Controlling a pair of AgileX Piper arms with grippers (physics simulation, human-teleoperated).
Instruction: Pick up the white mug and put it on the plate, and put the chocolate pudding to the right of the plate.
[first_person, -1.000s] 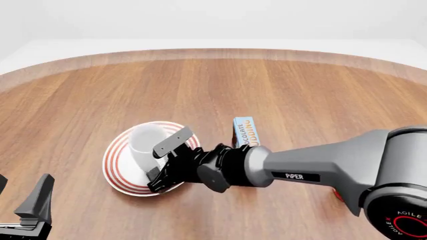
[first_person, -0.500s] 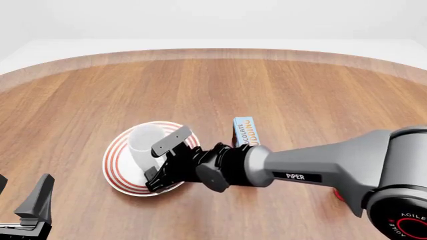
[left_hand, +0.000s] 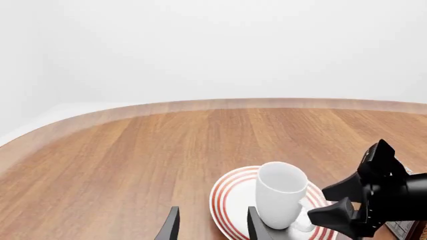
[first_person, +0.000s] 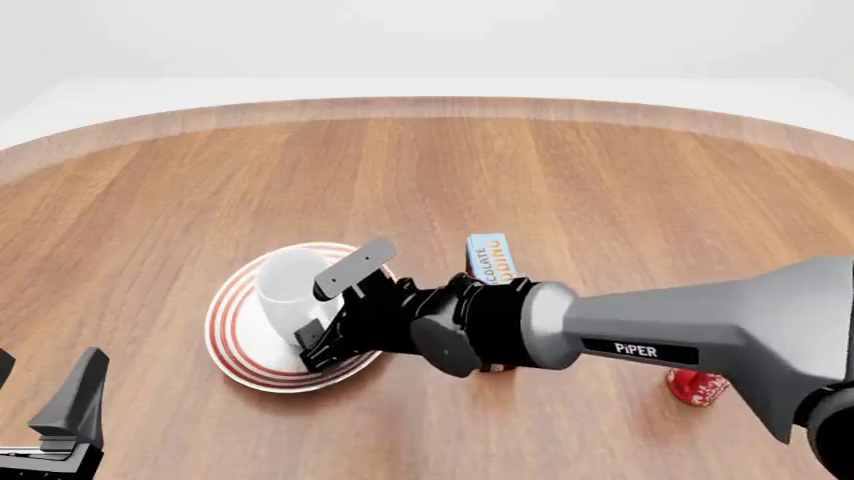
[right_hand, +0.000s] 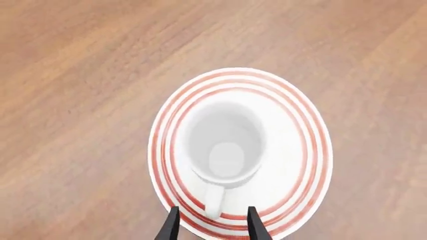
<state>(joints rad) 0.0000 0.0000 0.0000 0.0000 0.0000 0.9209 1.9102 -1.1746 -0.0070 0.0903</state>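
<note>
While standing upright on the round red-ringed plate (first_person: 235, 318), shiny smooth white mug (first_person: 291, 290), loop handle toward the right gripper (first_person: 343, 305). Black fingers spread apart there, holding nothing, above the plate's edge. Blue-faced chocolate pudding (first_person: 489, 262) box lying flat to the right of the plate, on brown wood table (first_person: 561, 180). Left gripper (left_hand: 211, 227) also apart, empty.

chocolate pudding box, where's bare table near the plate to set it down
Bare wood runs beyond the plate and the chocolate pudding to the table's far edge, and left of the plate. Right of the plate is crowded: the right gripper, open over the white mug, and its arm fill that strip, with a red object behind.
</note>
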